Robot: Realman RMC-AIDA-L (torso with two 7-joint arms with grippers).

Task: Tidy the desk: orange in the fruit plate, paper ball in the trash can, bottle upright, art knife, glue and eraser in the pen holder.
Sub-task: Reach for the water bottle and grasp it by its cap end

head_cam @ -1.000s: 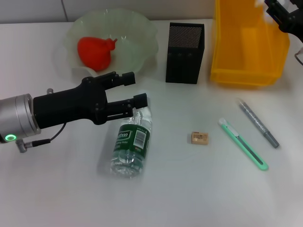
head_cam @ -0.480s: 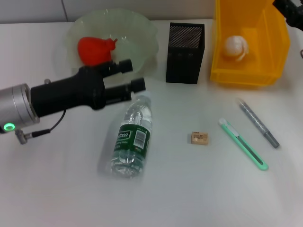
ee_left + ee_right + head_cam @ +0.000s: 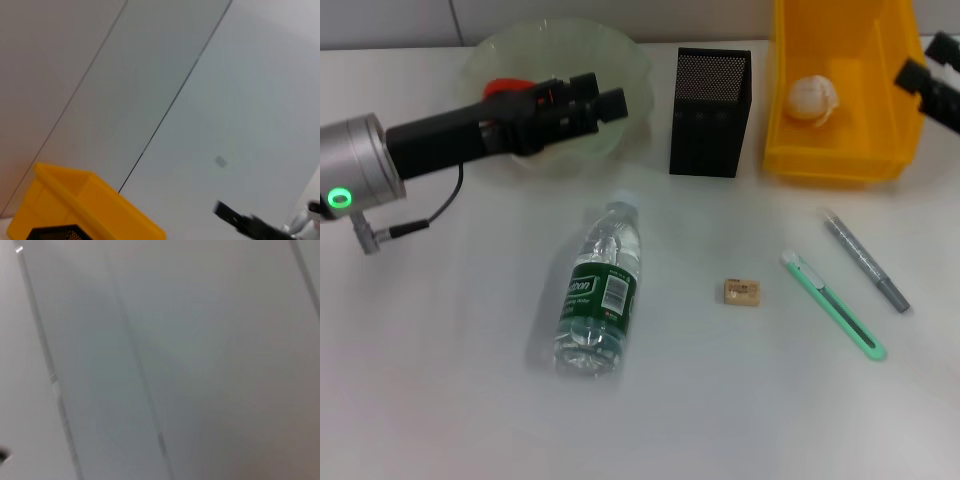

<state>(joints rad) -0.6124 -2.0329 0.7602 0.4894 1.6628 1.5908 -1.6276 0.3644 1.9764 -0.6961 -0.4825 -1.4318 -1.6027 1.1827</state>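
Now a plain white worktop (image 3: 440,400) below pale wall panels. The water bottle (image 3: 599,297) lies on its side, green label lettering too small to read. The orange (image 3: 505,90) sits in the fruit plate (image 3: 630,75), with the left end effector (image 3: 605,98) spread above it. The paper ball (image 3: 815,98) rests in the yellow trash can (image 3: 840,150). The eraser (image 3: 741,291), art knife (image 3: 833,305) and glue (image 3: 865,259) lie before the black mesh pen holder (image 3: 710,98). The right end effector (image 3: 930,75) sits beside the trash can, open and empty.

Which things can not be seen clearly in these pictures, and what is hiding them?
- Orange: head view, mostly behind the left gripper over the fruit plate.
- Right gripper: head view, cut off by the edge.
- Inside of the pen holder: hidden by its walls.
- Both wrist views: no desk items except the yellow trash can and the holder.
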